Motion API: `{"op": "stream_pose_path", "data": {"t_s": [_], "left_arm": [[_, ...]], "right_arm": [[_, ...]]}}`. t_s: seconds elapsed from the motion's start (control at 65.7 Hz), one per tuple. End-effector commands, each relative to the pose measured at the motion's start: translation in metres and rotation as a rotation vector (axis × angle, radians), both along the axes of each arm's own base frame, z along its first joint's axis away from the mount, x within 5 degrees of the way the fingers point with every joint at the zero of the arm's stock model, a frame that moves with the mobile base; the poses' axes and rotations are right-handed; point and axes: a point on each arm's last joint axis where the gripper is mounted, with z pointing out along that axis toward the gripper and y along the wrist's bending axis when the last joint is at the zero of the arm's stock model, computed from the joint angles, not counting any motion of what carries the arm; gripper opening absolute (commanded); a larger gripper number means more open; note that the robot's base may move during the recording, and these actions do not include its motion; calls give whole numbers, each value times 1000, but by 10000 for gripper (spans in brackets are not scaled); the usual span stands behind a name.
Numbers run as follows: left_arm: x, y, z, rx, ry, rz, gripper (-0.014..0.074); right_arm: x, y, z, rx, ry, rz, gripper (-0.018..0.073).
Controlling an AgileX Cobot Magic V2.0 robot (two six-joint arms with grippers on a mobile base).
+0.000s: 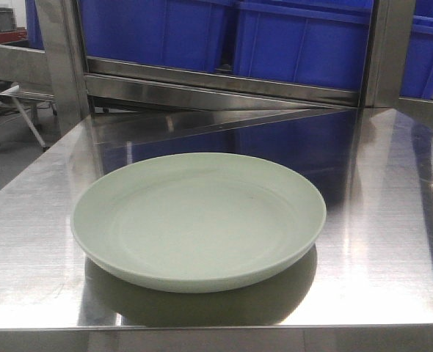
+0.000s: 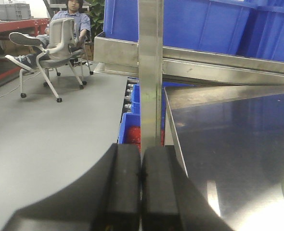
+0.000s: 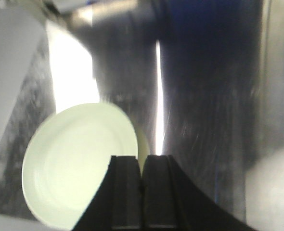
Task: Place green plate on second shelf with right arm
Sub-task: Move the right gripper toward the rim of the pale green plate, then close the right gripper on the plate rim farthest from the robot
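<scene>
My right tool [image 3: 142, 166] is pressed together and empty, with the green plate [image 3: 79, 163] at lower left behind it. My left tool [image 2: 141, 159] is pressed together too.

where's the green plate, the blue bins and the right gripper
green plate [image 1: 198, 220], front view, centre of its well
blue bins [image 1: 297, 44], front view, front wall of the middle one
right gripper [image 3: 142, 161], right wrist view, between its shut jaws' tips

Right-wrist view blurred — green plate [image 3: 77, 163] partly behind right claw [image 3: 142, 166].
</scene>
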Motion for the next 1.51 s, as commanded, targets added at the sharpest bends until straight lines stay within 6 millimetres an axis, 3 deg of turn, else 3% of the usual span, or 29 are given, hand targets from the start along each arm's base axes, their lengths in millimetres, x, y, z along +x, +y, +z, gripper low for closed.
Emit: {"op": "stream_pose_path", "data": {"t_s": [0.0,0.107,0.183,0.259,0.304,0.609,0.852,1.172,1.491], "left_arm": [[0,-1,-5,-5,-68,-9,130],[0,-1,-5,-5,-68,-9,130],[0,-1,-5,-5,-68,-9,130],[0,-1,-5,-5,-68,-9,130],[0,-1,-5,-5,-68,-9,130],[0,-1,-5,-5,-68,-9,130],[0,-1,-5,-5,-68,-9,130],[0,-1,-5,-5,-68,-9,130],[0,-1,-5,-5,-68,-9,130]], "right_arm": [[13,8,1,37,32,42,41],[27,20,-10,46,90,90,167],[37,33,-18,66,117,131,343],[44,44,-26,75,153,163,461],[49,49,-32,78,181,171,489],[89,66,-84,98,394,167,493],[109,77,-117,142,517,150,493],[120,100,-149,114,562,169,493],[127,103,-163,104,581,153,479]]}}
